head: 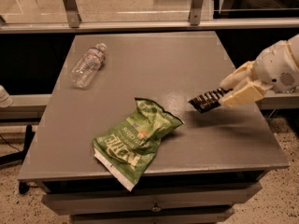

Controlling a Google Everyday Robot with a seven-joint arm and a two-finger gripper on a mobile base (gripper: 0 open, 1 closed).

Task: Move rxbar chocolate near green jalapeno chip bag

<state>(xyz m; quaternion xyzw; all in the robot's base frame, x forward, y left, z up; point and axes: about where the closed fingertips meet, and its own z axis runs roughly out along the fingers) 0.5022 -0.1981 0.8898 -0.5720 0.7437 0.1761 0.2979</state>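
The arm is cut off at the right edge of the frame, so only its pale wrist housing and the gripper (227, 93) are seen, at mid-right over the table (154, 64). The right end of the rxbar chocolate (207, 101) is hidden between the gripper's cream fingers (244, 97), which are closed onto it; the rest of the dark wrapper sticks out toward the left, tilted. The bar is held clear of the table. Rows of white lettering are seen on the wrapper but cannot be read.

The green jalapeno chip bag (135, 141) lies crumpled at lower centre of the table, apart from the bar, to its lower left. Large white letters are printed on it, distorted by folds and not legible with certainty.

A clear water bottle (87, 65) lies on its side at the upper left; its label cannot be read.
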